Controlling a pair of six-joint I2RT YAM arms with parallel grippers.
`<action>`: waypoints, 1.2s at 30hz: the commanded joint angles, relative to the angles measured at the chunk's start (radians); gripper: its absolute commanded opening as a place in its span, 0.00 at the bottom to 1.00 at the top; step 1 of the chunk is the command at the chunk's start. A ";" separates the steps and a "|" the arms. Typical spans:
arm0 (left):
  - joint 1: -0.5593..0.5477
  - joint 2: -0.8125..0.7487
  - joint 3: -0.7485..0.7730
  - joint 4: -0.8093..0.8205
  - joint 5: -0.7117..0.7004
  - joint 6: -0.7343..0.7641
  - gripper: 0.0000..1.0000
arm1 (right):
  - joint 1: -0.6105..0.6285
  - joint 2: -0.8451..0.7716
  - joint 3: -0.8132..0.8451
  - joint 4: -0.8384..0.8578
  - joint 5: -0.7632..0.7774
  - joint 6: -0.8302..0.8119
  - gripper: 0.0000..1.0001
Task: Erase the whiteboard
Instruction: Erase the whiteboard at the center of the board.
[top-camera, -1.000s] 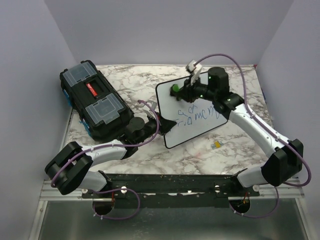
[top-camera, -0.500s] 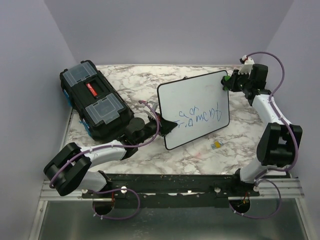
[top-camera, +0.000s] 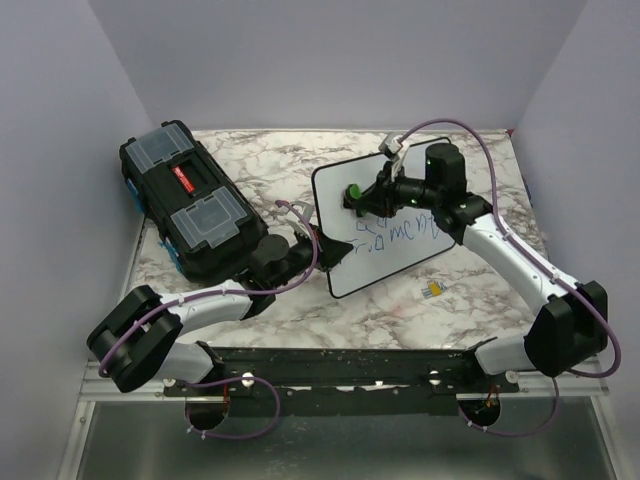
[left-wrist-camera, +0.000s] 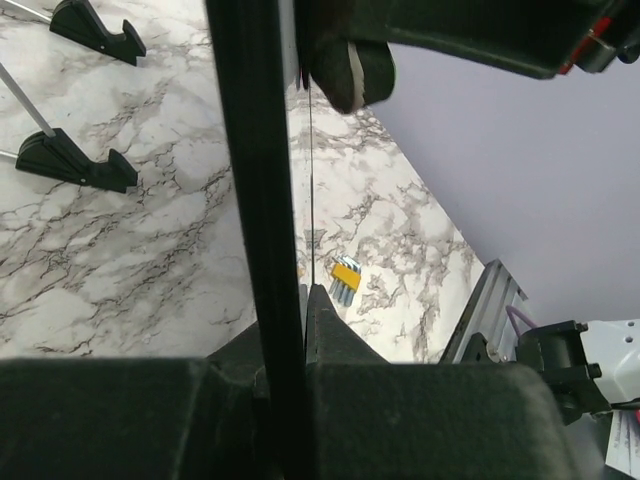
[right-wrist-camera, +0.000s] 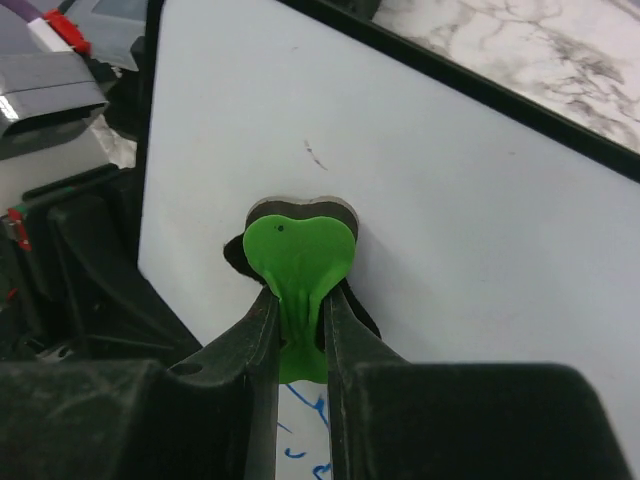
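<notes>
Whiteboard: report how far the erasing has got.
Done: the left gripper clamps the edge of the whiteboard, and the right gripper grips a green eraser. In hand: the eraser sits against the clean upper-left area. Left: the blue handwriting across the middle, not yet wiped.

black-framed whiteboard (top-camera: 375, 262) stands tilted, blue handwriting across its middle.
</notes>
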 joint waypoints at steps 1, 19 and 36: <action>-0.025 -0.026 0.033 0.114 0.095 0.070 0.00 | 0.034 0.034 0.030 -0.023 -0.009 0.066 0.01; -0.028 -0.018 0.036 0.128 0.101 0.066 0.00 | -0.274 0.048 -0.040 0.064 0.084 0.098 0.01; -0.030 -0.033 0.050 0.088 0.095 0.084 0.00 | 0.058 -0.004 0.076 -0.034 0.418 0.001 0.01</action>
